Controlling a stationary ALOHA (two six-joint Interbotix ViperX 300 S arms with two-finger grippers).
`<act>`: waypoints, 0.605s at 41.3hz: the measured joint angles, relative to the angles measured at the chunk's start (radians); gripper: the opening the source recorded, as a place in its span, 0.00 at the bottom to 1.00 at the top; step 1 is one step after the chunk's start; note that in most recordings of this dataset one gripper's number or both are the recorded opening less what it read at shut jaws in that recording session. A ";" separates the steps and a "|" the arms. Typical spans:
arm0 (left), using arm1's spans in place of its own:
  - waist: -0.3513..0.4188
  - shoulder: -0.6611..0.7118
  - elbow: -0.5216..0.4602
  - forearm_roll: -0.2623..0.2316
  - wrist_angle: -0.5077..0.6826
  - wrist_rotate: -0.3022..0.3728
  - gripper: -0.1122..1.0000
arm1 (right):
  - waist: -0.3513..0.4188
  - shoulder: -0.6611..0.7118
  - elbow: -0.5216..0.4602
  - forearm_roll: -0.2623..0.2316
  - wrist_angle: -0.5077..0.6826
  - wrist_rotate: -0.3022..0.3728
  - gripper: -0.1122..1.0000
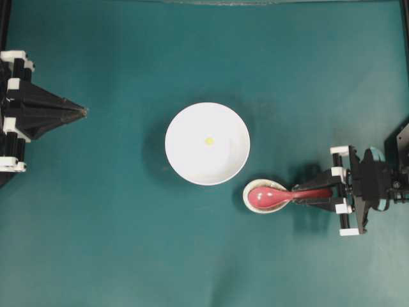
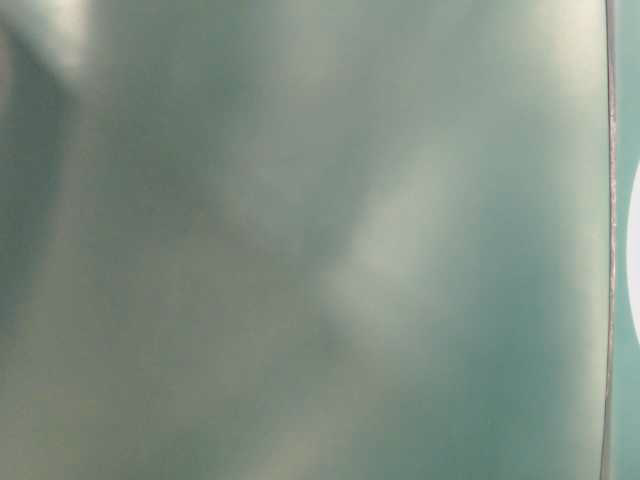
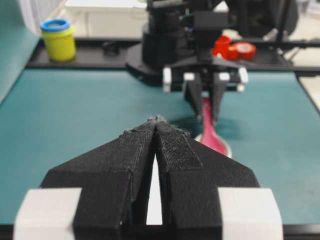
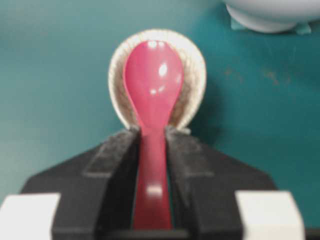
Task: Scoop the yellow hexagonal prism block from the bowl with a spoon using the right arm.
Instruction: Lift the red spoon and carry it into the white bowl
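Two arms show in the overhead view, one at each side edge of the green worktop (image 1: 115,243). Left gripper (image 1: 82,112) sits near the left edge, fingers drawn to a point, nothing between them. White bowl (image 1: 207,144) stands at mid-worktop, the yellow hexagonal prism block (image 1: 209,141) lying loose near its centre. Just beside the bowl, toward the near-right, a small cream dish (image 1: 250,199) carries the scoop of the pink-red spoon (image 1: 271,196); the handle runs right into the right gripper (image 1: 317,192). Table-level view: only blurred grey-green, with a white sliver at the right edge; nothing can be told from it. Left wrist view: left gripper (image 3: 157,120) fingertips meet, holding nothing; across the worktop the right arm (image 3: 202,30) stands over the spoon (image 3: 212,137). Right wrist view: both fingers (image 4: 115,155) of the right gripper (image 4: 150,134) lie flush along the spoon (image 4: 152,87) handle, gripping it; the scoop rests in the dish (image 4: 192,65), and the bowl's (image 4: 270,12) underside shows at the top right.
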 measured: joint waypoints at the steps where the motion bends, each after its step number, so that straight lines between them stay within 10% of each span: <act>1: 0.000 0.000 0.000 -0.002 0.002 0.000 0.10 | 0.000 -0.014 0.000 0.000 0.011 -0.002 0.31; 25: 0.000 0.000 0.000 -0.002 0.002 0.000 0.10 | -0.238 -0.495 -0.086 0.000 0.551 -0.250 0.31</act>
